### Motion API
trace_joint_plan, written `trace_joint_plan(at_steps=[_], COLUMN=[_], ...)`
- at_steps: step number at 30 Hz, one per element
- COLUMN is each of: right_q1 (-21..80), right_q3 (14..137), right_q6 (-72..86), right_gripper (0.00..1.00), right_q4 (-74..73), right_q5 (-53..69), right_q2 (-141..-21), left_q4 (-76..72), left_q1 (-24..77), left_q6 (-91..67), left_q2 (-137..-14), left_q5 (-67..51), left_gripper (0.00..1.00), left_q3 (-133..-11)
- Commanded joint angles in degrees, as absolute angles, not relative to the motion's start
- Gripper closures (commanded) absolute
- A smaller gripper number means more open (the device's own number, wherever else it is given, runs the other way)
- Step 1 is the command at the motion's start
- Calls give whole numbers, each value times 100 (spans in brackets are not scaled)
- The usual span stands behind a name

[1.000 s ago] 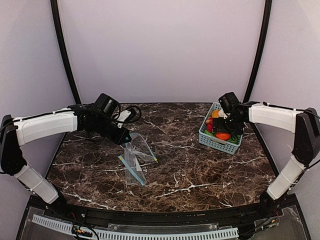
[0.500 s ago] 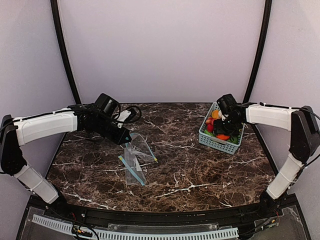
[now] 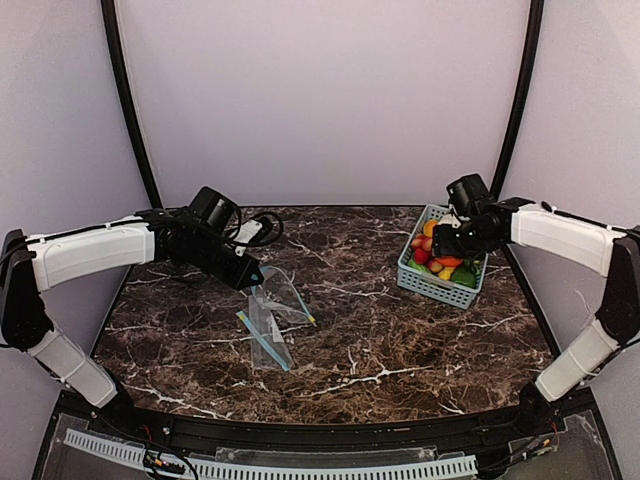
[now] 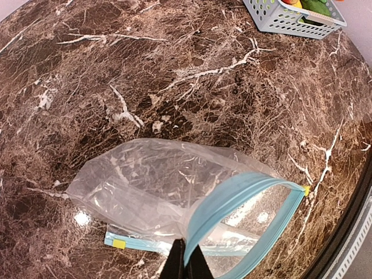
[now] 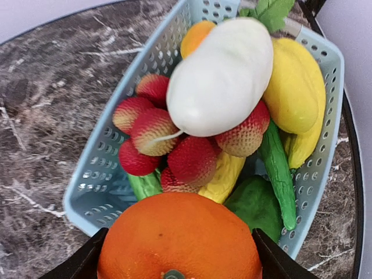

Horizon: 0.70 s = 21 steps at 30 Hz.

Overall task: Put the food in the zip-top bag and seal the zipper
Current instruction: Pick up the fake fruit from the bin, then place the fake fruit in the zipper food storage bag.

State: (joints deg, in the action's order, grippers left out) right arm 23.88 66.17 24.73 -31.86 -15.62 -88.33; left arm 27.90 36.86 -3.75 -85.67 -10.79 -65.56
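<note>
Dark marble counter (image 3: 400, 340) w/ white veins, pale lilac walls behind. On my left wrist cam the left fingers (image 4: 176, 264) are pinched tight on the blue zipper rim (image 4: 232, 195) of the zip-top bag (image 4: 133, 186), lifting one side so the mouth gapes. Bag body is clear plastic, lying centre-left on the counter. Right side: right fingers (image 5: 81, 264) stand fairly wide, clamped either side of the orange ball (image 5: 177, 238), held over the grey-blue basket (image 5: 102, 180) at the far-right corner. Rest of the food sits in the basket: white oblong (image 5: 224, 78) on top, yellow oblong (image 5: 293, 81) beside it, red strawberries (image 5: 189, 160) under it, green piece (image 5: 256, 200) lower down. Basket & bag are well apart.
</note>
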Motion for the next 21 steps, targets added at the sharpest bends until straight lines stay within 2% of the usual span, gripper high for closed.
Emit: trace_joint_plan(at_steps=[1, 10, 21], right_q1=[2635, 4077, 5775], right_q3=[6546, 6334, 6479], right_q6=[2211, 2333, 2535], right_gripper=[43, 45, 45], right_q4=[-3005, -2335, -521], right_q5=[-1084, -101, 693], right_q2=[-7851, -7315, -8284], left_q4=[2776, 2734, 2742], left_q1=[3656, 3656, 3654], left_q6=[-456, -492, -491], left_q2=[-8515, -8530, -8558], left_q5=[-1257, -1457, -1458], left_gripper=[99, 99, 99], left_q3=[-6487, -6486, -6478])
